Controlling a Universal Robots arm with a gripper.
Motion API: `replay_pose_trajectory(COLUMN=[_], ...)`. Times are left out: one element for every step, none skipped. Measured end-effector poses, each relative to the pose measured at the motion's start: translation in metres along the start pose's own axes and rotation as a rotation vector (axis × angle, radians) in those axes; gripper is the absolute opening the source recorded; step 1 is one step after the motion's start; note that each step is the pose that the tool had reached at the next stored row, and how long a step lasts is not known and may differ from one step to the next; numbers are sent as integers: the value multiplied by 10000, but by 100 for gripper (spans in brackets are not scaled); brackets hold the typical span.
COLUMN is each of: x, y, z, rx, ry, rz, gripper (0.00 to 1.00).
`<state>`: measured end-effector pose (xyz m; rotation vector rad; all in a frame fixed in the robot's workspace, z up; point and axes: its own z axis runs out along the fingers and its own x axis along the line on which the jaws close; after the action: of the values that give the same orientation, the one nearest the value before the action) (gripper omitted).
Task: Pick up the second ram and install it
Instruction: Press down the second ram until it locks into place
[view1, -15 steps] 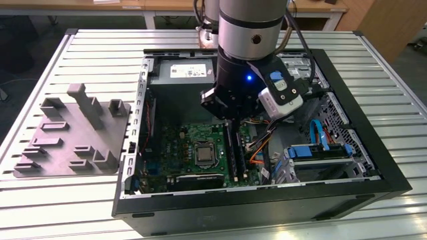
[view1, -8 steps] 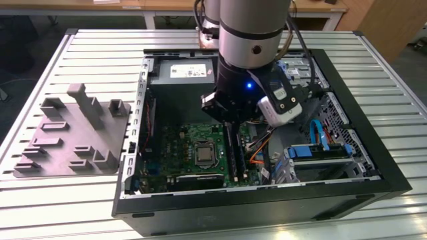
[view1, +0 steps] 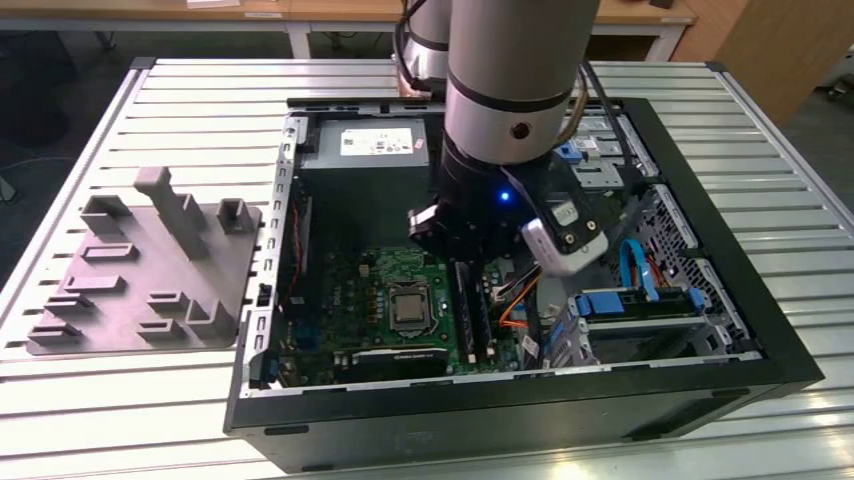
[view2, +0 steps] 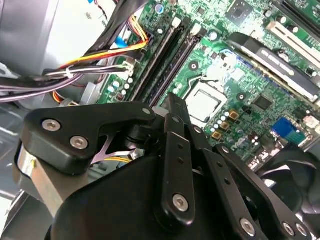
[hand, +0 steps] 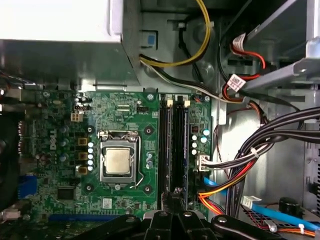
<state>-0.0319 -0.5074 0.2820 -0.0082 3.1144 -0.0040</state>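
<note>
My gripper (view1: 458, 255) is down inside the open computer case (view1: 747, 330), over the green motherboard (view1: 360, 300). Its black fingers are shut together at one end of the long memory slots, in both wrist views (hand: 176, 193) (view2: 173, 101). Nothing shows between the fingers. The second ram (hand: 178, 150) appears as a narrow dark bar lying along the slots and running away from the fingertips; it also shows in the exterior view (view1: 482, 318) and second wrist view (view2: 172, 65). Another dark bar (hand: 165, 150) lies parallel beside it. Whether the fingertips touch the ram is hidden.
A processor socket (hand: 118, 162) sits beside the slots. Bundled cables (hand: 260, 150) crowd the other side. The power supply (view1: 363, 150) fills the case's far end and a drive cage (view1: 641, 310) stands on the exterior view's right. A grey fixture plate (view1: 147, 270) lies outside the case on the exterior view's left.
</note>
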Motion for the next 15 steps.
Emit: replay_pose_trajectory(x=[-10, -17, -20, -19, -19, -19, -19, -18, -18, -19, -20, -22, -25, -29, -32], y=[-5, -7, -9, -13, -20, -31, -42, -55, -71, -93, -113, -126, -136, -145, -152], z=[10, 17, 26, 36, 48, 60, 75, 88, 100, 112, 124, 137, 151, 165, 174], rx=[0, 0, 0, 1, 2, 3, 1, 0, 0, 0, 0, 0, 0, -1, -1], ry=[1, 2, 2, 2, 3, 3, 2, 2, 2, 2, 3, 3, 3, 5, 5], rz=[0, -1, -3, -3, -4, -6, -6, -6, -6, -6, -6, -6, -6, -6, -6], gripper=[10, 10, 10, 10, 10, 10, 10, 10, 10, 10, 10, 10, 10, 10, 10])
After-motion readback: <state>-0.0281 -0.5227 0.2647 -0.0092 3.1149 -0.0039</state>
